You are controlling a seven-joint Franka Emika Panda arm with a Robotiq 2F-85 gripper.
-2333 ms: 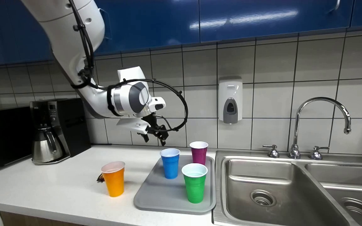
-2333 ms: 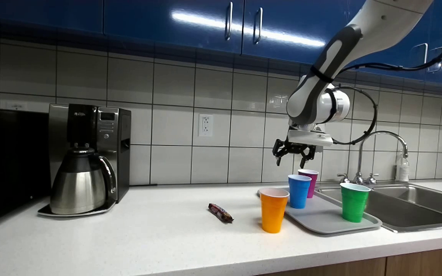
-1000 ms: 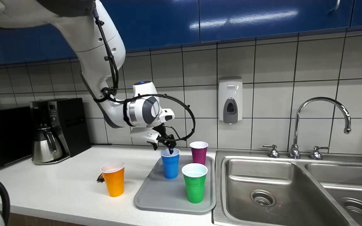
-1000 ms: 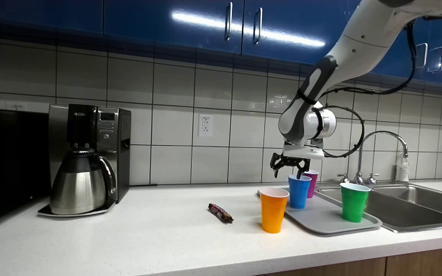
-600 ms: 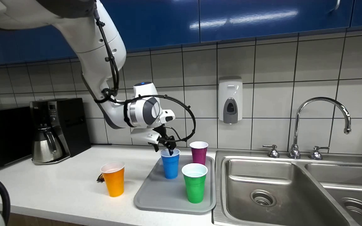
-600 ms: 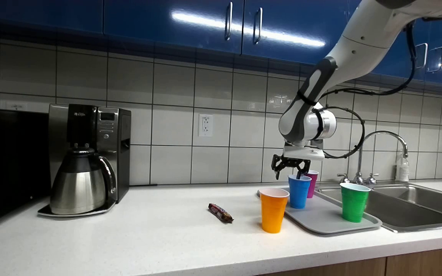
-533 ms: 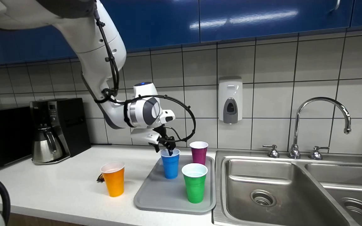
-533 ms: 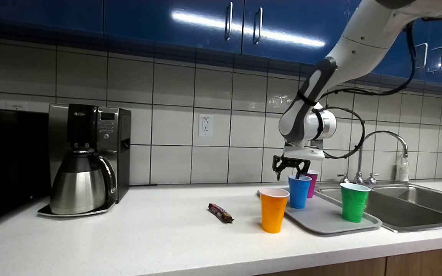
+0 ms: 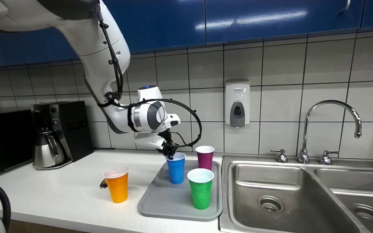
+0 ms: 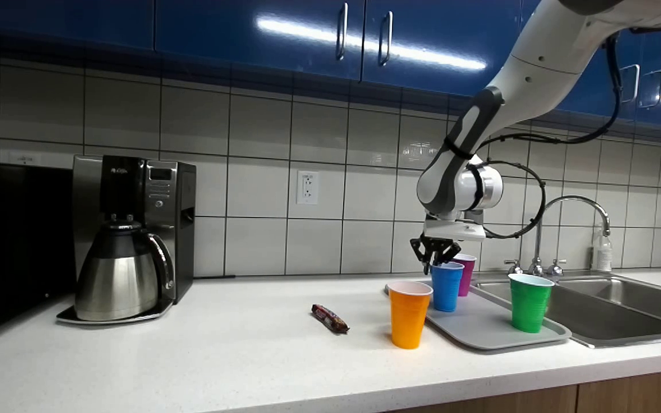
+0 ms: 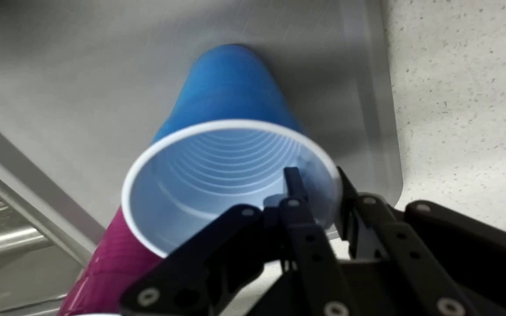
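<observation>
Centre-right, my fingers [image 11: 294, 181] straddle the rim, a sensible hold on a probably light, squashy blue cup [image 11: 234, 98], whether clamped I can't tell.

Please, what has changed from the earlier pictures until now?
The black two-finger gripper came down to the blue plastic cup with a white inside, and its fingers closed nearly together: one is inside the cup, one outside. I cannot tell whether they already pinch the wall. This cup still stands on the grey rectangular tray; the orange plastic cup, green plastic cup and purple plastic cup stayed put.
</observation>
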